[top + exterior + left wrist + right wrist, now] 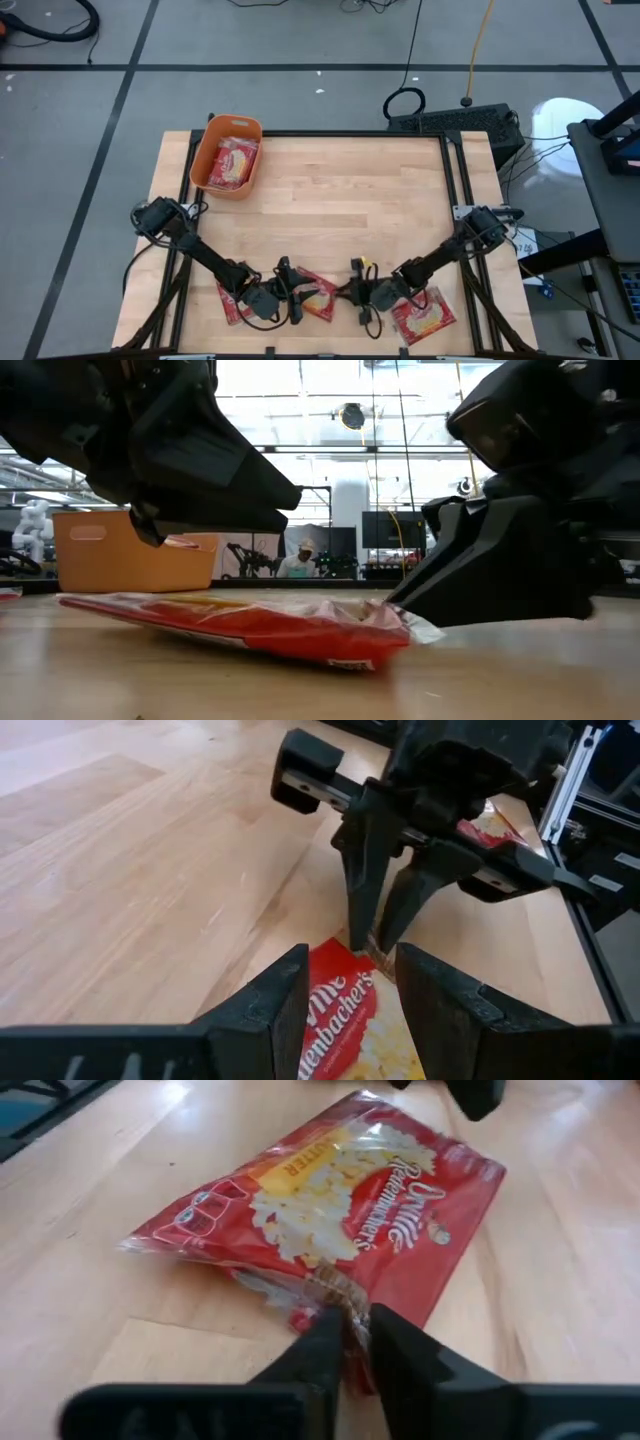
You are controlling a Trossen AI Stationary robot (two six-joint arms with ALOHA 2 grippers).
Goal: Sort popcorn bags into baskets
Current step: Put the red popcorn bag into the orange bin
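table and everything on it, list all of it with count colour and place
table: one, light wood, dark frame rails along its sides
basket: one, orange, far left corner, holding red popcorn packets, number unclear
popcorn bag: one, red, near edge centre, between both grippers
popcorn bag at left: one, red, near edge, partly under the left arm
popcorn bag at right: one, red and cream, near edge by the right arm
person: one, in the room behind
left gripper: fingers apart, above the centre bag
right gripper: pinching the centre bag's corner
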